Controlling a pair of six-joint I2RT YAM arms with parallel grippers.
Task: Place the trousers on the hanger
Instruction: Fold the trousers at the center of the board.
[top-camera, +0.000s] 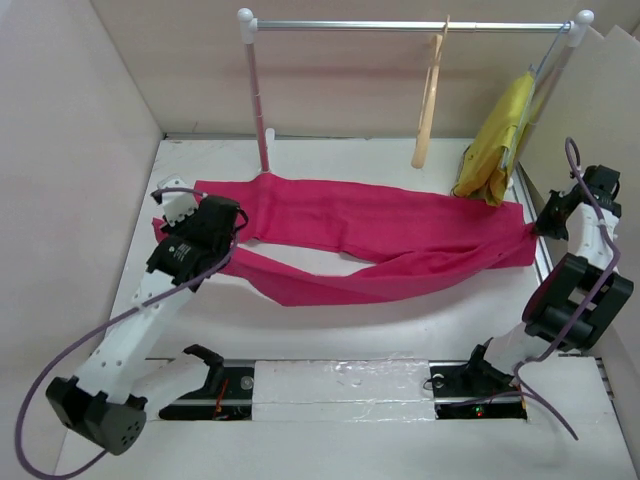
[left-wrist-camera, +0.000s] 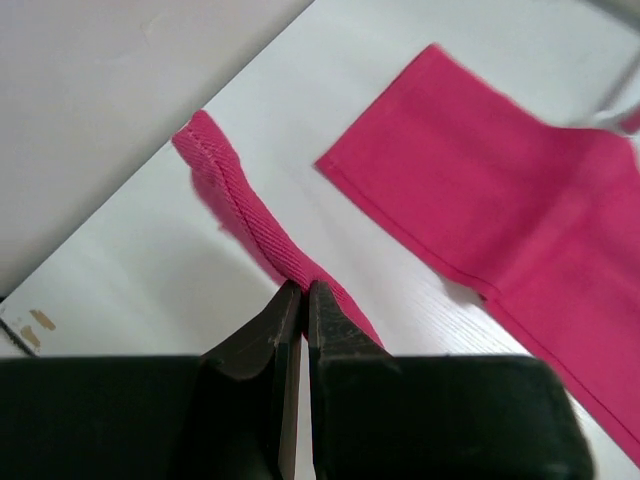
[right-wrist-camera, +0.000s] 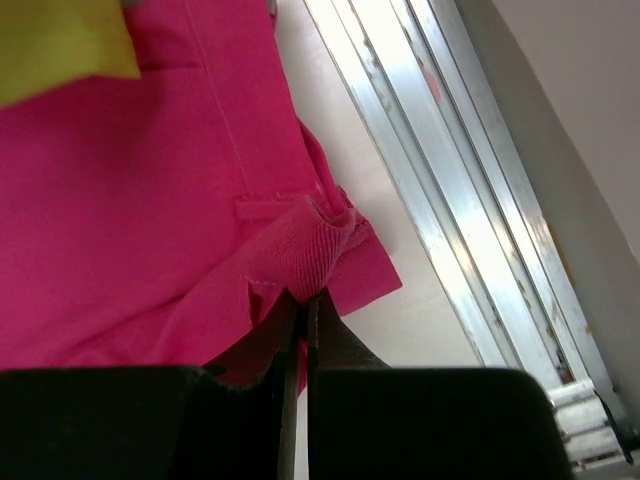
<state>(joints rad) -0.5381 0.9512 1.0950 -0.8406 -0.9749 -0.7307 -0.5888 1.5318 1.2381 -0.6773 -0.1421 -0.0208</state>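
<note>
Left arm: nearest the overhead camera; it rises from the near table edge and reaches forward to the end of a trouser leg.
Table: white surface lying under both grippers.
Trousers: magenta, spread on the table and spanning from one gripper to the other. The waist end is at the right gripper and the leg ends are at the left. The two legs part between them, and the nearer leg sags toward the arm bases.
Rack: a horizontal rail on posts, beyond both grippers at the far side of the table.
Yellow garment: hangs from the rail just beyond the right gripper, its lower end touching the trousers' waist.
Hanger: pale wood, hanging edge-on from the rail, beyond the right gripper and to its left. It is apart from the trousers.
Metal track: runs along the right table edge, below the right gripper.
Left gripper: jaws pressed together on a ribbed hem fold of one leg. The other leg's hem lies flat ahead and to its right.
Right gripper: jaws clamped on a bunched corner of the waistband, beside a belt loop.
</note>
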